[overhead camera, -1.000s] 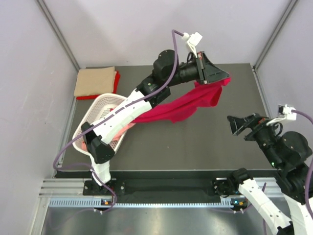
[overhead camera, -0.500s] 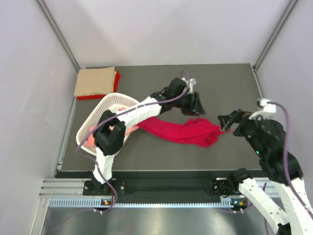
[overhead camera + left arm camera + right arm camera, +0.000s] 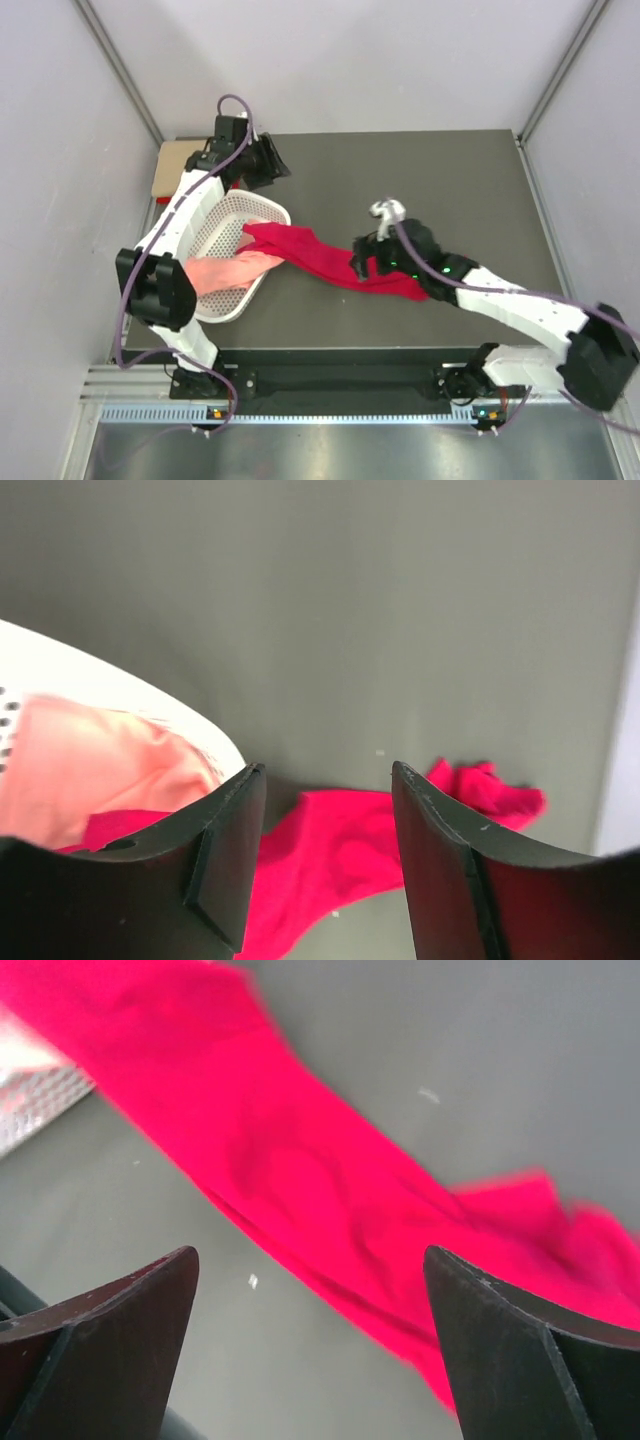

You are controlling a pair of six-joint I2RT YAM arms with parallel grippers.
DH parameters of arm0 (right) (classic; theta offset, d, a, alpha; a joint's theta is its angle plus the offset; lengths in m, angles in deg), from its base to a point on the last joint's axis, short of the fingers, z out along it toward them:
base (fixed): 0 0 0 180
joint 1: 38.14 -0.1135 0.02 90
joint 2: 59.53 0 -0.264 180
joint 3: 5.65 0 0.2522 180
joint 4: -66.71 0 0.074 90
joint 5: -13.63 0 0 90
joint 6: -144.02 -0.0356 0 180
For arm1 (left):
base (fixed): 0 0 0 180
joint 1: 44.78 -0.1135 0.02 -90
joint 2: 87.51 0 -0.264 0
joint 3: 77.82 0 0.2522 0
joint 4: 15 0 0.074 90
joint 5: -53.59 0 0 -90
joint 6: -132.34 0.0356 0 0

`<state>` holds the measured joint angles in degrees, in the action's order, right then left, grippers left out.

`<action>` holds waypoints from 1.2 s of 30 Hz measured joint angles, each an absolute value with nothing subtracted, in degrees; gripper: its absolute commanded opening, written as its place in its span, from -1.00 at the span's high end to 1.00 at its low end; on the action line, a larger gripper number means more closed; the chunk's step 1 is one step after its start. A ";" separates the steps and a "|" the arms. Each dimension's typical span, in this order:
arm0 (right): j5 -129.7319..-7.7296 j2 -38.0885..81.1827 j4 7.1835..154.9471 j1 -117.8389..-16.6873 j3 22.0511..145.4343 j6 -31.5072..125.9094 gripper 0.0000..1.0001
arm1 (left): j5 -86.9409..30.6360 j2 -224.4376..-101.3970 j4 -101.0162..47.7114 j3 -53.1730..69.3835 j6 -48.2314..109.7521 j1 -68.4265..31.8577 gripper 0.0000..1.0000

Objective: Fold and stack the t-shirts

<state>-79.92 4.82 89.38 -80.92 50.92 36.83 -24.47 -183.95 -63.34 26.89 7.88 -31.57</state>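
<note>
A crimson red t-shirt (image 3: 320, 256) lies crumpled on the dark table, one end draped over the rim of the white basket (image 3: 225, 222). In the basket lies a salmon pink t-shirt (image 3: 224, 272). My right gripper (image 3: 358, 263) hovers open just above the red shirt's right part (image 3: 330, 1180), with nothing between its fingers. My left gripper (image 3: 276, 164) is open and empty, raised at the back left beyond the basket. Its camera looks down on the red shirt (image 3: 340, 850) and the pink shirt (image 3: 90, 780). A folded tan t-shirt (image 3: 172, 165) shows at the back left corner, mostly hidden by the left arm.
The basket rim (image 3: 110, 680) sits under the left wrist, and its mesh (image 3: 30, 1100) shows at the left of the right wrist view. Bare dark table (image 3: 450, 190) stretches to the right and back. Grey walls close in on three sides.
The left gripper opened and let the red shirt drop onto the table, then swung back to the far left. The right arm reached in over the shirt.
</note>
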 measured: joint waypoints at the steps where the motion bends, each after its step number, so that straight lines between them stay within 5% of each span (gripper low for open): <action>1: -80.75 7.71 86.71 -83.24 51.31 38.84 -0.93 | -25.43 -184.79 -64.24 28.07 8.36 -31.57 -0.16; 14: -83.27 37.89 67.43 -93.38 58.65 56.08 -0.83 | -33.43 -195.06 -71.34 30.37 11.01 -31.05 -0.19; 17: -85.45 40.60 66.21 -93.58 59.61 57.52 0.06 | -35.79 -195.06 -71.67 29.84 10.94 -31.05 -0.21; 18: -86.76 40.87 65.95 -93.60 59.61 57.90 0.51 | -36.75 -195.06 -71.80 29.47 10.79 -31.05 -0.22; 20: -90.28 40.74 65.29 -93.60 59.55 58.05 0.97 | -38.76 -195.41 -72.57 28.86 10.57 -31.13 -0.21; 36: -106.06 13.22 74.82 -89.90 51.79 49.74 1.00 | -54.59 -197.40 -73.97 28.47 7.69 -32.38 -0.05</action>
<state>-106.06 13.22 74.82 -89.90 51.79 49.74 -54.59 -197.40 -73.97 28.47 7.69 -32.38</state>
